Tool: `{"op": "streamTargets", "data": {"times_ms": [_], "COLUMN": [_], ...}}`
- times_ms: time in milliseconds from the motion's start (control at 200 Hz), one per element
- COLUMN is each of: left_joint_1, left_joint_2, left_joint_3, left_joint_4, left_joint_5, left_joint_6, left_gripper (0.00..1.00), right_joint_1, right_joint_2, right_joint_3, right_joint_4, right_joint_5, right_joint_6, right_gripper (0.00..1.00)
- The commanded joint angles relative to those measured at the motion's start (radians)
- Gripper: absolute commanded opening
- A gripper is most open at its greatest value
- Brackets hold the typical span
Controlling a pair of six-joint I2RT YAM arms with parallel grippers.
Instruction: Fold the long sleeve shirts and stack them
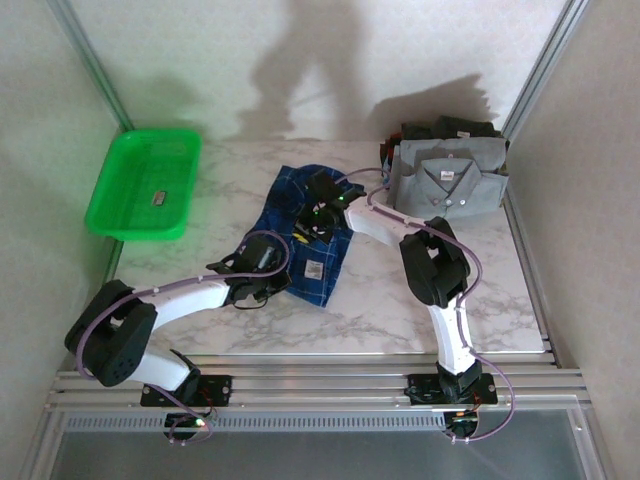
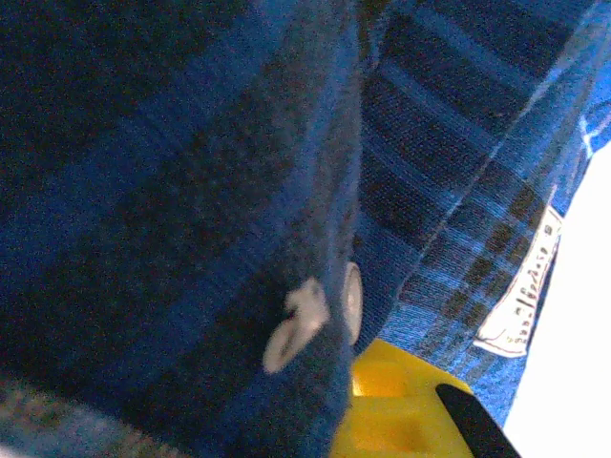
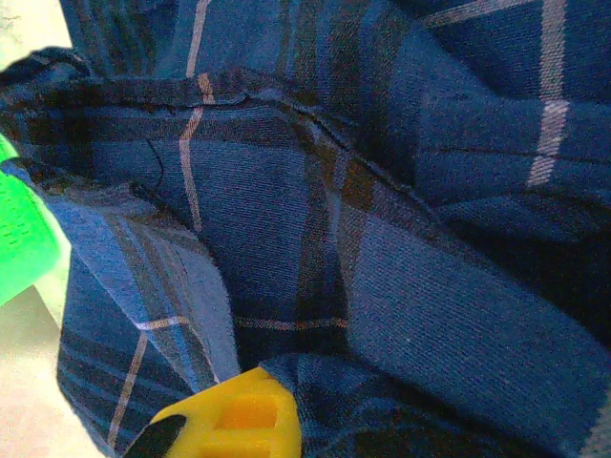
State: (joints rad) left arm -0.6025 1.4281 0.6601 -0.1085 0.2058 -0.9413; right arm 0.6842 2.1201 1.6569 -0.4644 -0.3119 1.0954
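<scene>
Under my left claw (image 1: 272,278) and right claw (image 1: 318,210): dark blue plaid cloth shirt (image 1: 320,285).
Cloth hides both grips; open or clamped, I cannot tell.

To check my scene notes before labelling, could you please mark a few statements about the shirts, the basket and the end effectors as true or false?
1. The grey shirt lies folded on top of darker folded shirts at the far right of the table. True.
2. The left end effector and the right end effector are both at the blue plaid shirt. True.
3. The green basket sits at the far left. True.
4. The blue plaid shirt lies inside the green basket. False: it lies mid-table, outside the basket.
5. The blue plaid shirt is neatly folded on the grey shirt. False: it lies rumpled on the table, not on the stack.
</scene>
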Motion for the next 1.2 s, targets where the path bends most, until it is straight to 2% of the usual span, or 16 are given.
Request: {"op": "streamTargets", "data": {"times_ms": [0, 160, 260, 330, 526, 671, 781, 896, 1021, 1196], "left_joint_1": [-0.016, -0.016, -0.017, -0.016, -0.015, -0.016, -0.016, -0.015, -0.016, -0.017], "left_joint_2": [-0.030, -0.048, -0.055, -0.057, -0.057, -0.060, -0.055, -0.063, -0.072, -0.085], "left_joint_3": [-0.012, -0.020, -0.026, -0.028, -0.028, -0.036, -0.033, -0.030, -0.031, -0.049], "left_joint_4": [-0.122, -0.132, -0.132, -0.131, -0.128, -0.121, -0.122, -0.124, -0.129, -0.127], "left_joint_5": [0.006, -0.004, -0.008, -0.007, -0.003, 0.001, 0.006, 0.008, 0.006, 0.011], "left_joint_6": [0.034, 0.038, 0.041, 0.042, 0.053, 0.049, 0.050, 0.049, 0.048, 0.041], "left_gripper": [0.00, 0.00, 0.00, 0.00, 0.00, 0.00, 0.00, 0.00, 0.00, 0.00], "right_joint_1": [-0.064, -0.101, -0.127, -0.139, -0.089, -0.025, 0.009, 0.016, 0.015, 0.016], "right_joint_2": [-0.008, -0.104, -0.181, -0.213, -0.245, -0.252, -0.210, -0.156, -0.080, 0.045], "right_joint_3": [0.059, -0.028, -0.103, -0.136, -0.179, -0.238, -0.232, -0.224, -0.142, -0.020], "right_joint_4": [0.066, 0.078, 0.096, 0.107, 0.010, 0.042, 0.032, 0.090, 0.119, 0.120], "right_joint_5": [0.014, -0.031, -0.037, -0.051, -0.107, -0.110, -0.086, -0.086, -0.093, -0.093], "right_joint_6": [0.018, 0.010, 0.000, -0.001, -0.047, 0.002, 0.011, 0.032, 0.037, 0.053], "right_gripper": [0.07, 0.38, 0.47, 0.49, 0.44, 0.16, 0.07, 0.06, 0.08, 0.15]}}
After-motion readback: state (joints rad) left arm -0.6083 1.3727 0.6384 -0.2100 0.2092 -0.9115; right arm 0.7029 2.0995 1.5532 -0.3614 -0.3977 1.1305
